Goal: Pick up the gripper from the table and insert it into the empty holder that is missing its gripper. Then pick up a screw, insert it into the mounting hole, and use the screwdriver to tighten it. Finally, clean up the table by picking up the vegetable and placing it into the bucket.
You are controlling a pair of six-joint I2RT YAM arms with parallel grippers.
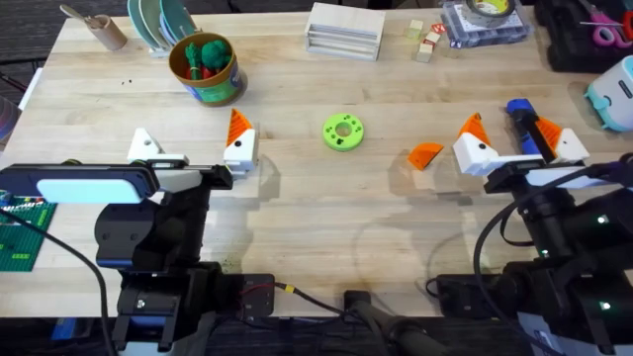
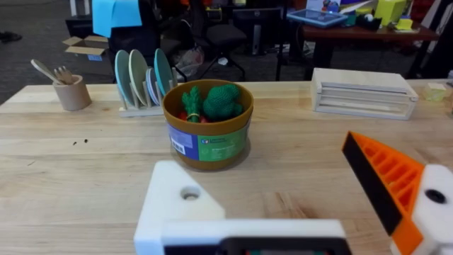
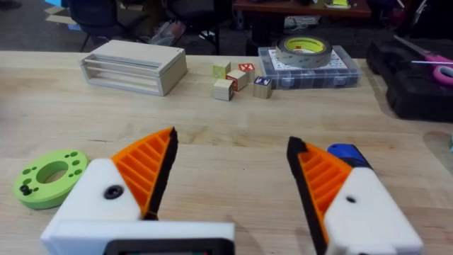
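Observation:
The loose orange gripper (image 1: 425, 154) lies on the table, left of my right gripper (image 1: 509, 129) (image 3: 232, 142). That gripper is open, with orange tips on both white mounts. The blue screwdriver (image 1: 522, 121) (image 3: 347, 152) lies on the table between its fingers, close to the right one. My left gripper (image 1: 190, 134) (image 2: 258, 156) is open too. Its left white mount, the empty holder (image 1: 144, 146) (image 2: 177, 202), has no tip and shows the mounting hole (image 2: 190, 193). The bucket (image 1: 204, 67) (image 2: 209, 138) holds green toys. The vegetable is out of view.
A green disc with holes (image 1: 343, 132) (image 3: 48, 176) lies mid-table. A plate rack (image 1: 158, 25), a wooden cup (image 1: 104, 30), a wooden box (image 1: 345, 30), small blocks (image 1: 423, 42) and a case with tape (image 1: 485, 20) line the far edge. Tiny dark specks (image 1: 127, 82) lie at far left.

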